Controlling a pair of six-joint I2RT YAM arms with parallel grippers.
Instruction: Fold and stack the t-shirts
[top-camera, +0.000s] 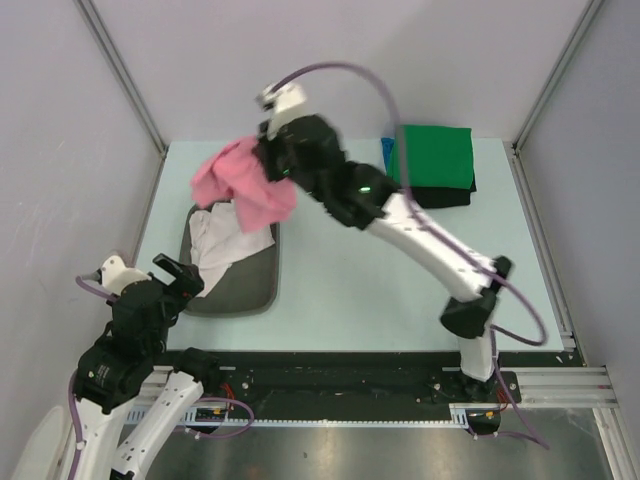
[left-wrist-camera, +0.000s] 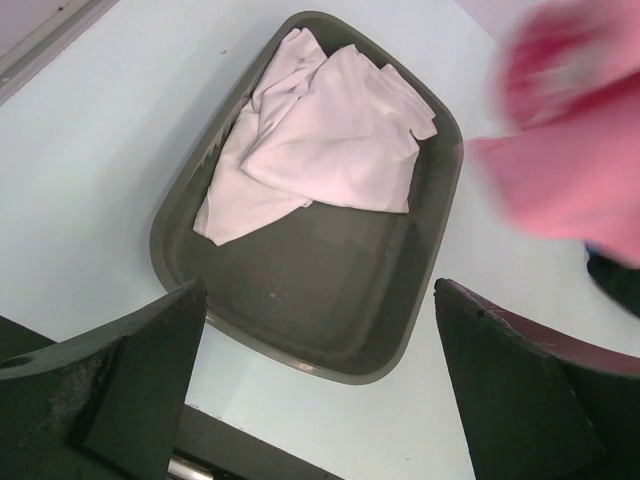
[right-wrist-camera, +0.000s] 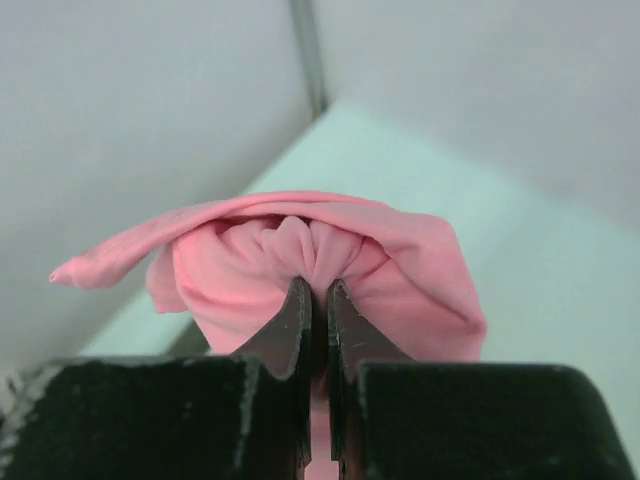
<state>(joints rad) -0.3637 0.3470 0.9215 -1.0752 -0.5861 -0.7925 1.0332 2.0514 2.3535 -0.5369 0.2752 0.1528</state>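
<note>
Right wrist: right jaws pinch the pink t-shirt (right-wrist-camera: 300, 250) — bunched, seemingly hanging downward; left jaws wide, empty.

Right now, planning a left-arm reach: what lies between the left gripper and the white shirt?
Only bare tray floor, per the left wrist view, from the left gripper to the white shirt.

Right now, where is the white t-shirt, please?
In the top view, the white t-shirt lies in the grey tray at the left, near the pink t-shirt.
</note>
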